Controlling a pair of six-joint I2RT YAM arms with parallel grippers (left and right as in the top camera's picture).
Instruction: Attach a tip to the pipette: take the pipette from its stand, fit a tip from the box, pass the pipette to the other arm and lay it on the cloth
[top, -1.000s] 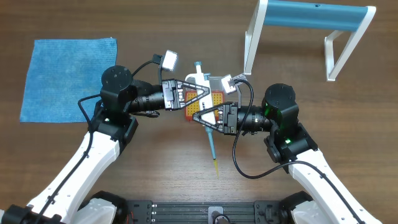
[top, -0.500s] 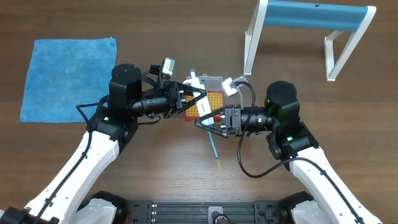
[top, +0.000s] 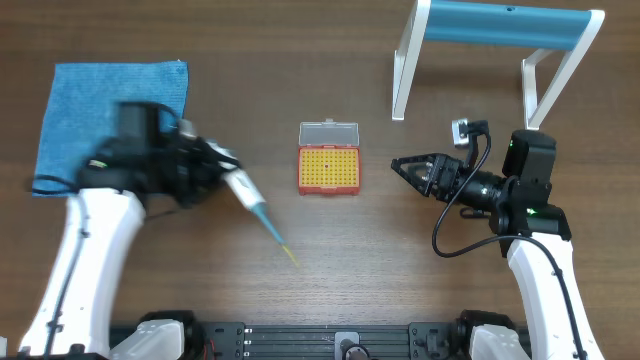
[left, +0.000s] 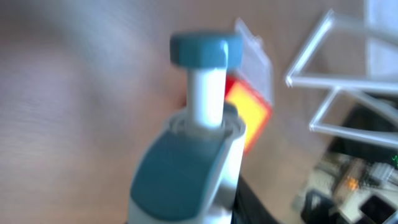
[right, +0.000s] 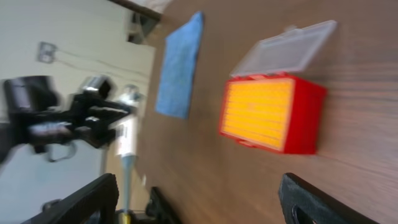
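The pipette (top: 250, 205), white and teal with a yellow tip (top: 289, 256), hangs slanted above the bare wood left of the tip box, and my left gripper (top: 222, 165) is shut on its upper body. Its blue plunger (left: 199, 51) and teal body (left: 186, 171) loom close in the left wrist view. The red tip box (top: 328, 170), with its clear lid laid back, stands mid-table; it is also the tip box (right: 270, 115) and the tip box (left: 249, 115). My right gripper (top: 402, 166) is open and holds nothing, right of the box. The blue cloth (top: 110, 125) lies at the far left.
The white and blue pipette stand (top: 500, 45) occupies the back right corner, behind my right arm. Bare wood lies between the cloth and the tip box and along the front of the table. From the right wrist, the cloth (right: 180, 65) sits beyond the box.
The right gripper has let go of the pipette and drawn back to the right. The left arm has swung left with the pipette, away from the tip box, towards the cloth.
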